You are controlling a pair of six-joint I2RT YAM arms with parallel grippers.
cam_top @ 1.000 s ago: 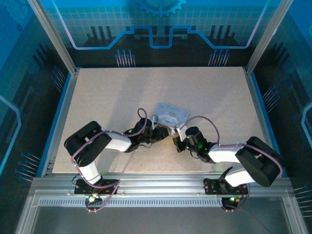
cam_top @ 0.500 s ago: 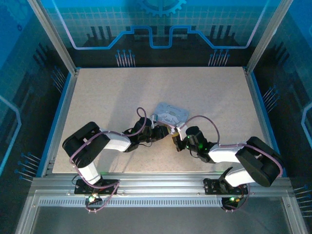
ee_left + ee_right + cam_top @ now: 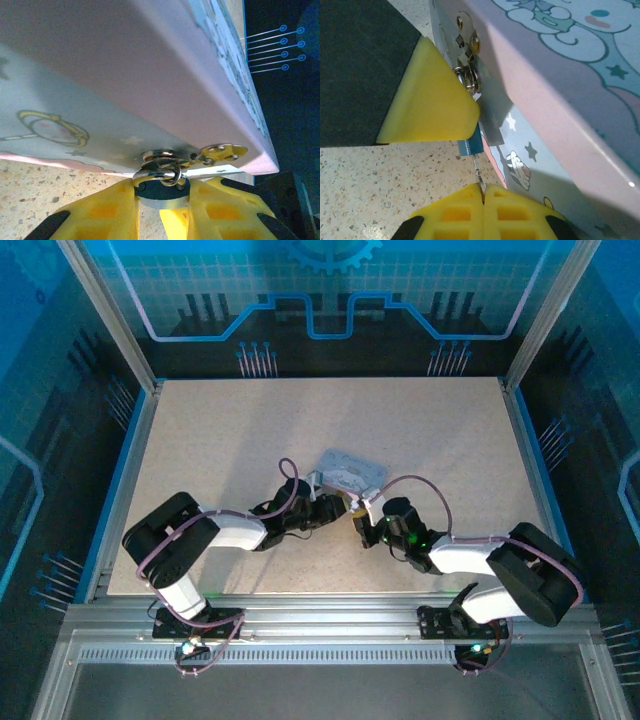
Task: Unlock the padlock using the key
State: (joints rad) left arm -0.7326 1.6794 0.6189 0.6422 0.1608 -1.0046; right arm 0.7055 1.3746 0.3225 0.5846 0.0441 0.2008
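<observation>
The padlock [image 3: 161,191] hangs from the hasp [image 3: 220,150] on the box [image 3: 150,75], just above the tabletop [image 3: 30,195]. The left end effector [image 3: 161,212] is clamped on its round body. The right end effector [image 3: 483,192] has its fingers pressed together on the key [image 3: 478,172], whose stem reaches up towards the lock's underside. Both look hard, light and slick. The thin key could twist between the pads, so I'd grip its flat end squarely. I can read no writing or brand, only cartoon clouds and stars

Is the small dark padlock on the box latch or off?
On: the small dark round metal padlock has its shackle through the gold latch of the pale lavender box.
</observation>
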